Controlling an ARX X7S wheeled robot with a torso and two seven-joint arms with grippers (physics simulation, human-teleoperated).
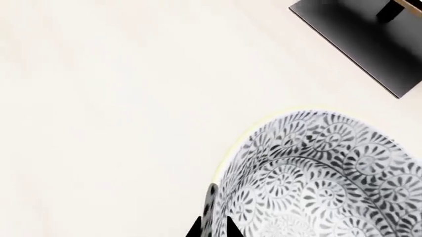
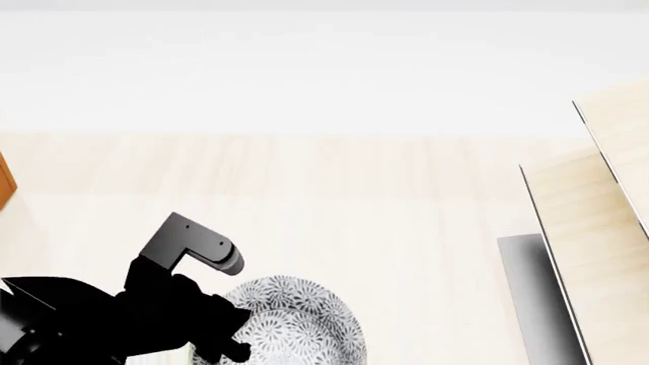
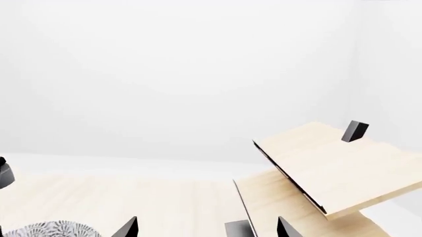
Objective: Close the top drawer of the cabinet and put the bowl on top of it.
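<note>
The bowl [image 2: 299,323], white with a grey floral pattern, sits low in the head view on the pale wood table. My left gripper [image 1: 212,228] is shut on the bowl's [image 1: 316,177] near rim, one fingertip inside and one outside. In the head view the left arm's gripper [image 2: 228,334] covers the bowl's left edge. My right gripper [image 3: 207,229] is open wide with nothing between its fingers, and the bowl [image 3: 53,231] shows at that view's lower corner. Only an orange-brown sliver of the cabinet [image 2: 5,186] shows at the far left edge. The top drawer is out of view.
A pale wood slanted rack [image 2: 588,228] on a black base [image 2: 522,289] stands at the right of the table. That rack [image 3: 329,173] fills the right wrist view's lower right, and its black base [image 1: 369,39] shows beyond the bowl. Behind the table is a white wall.
</note>
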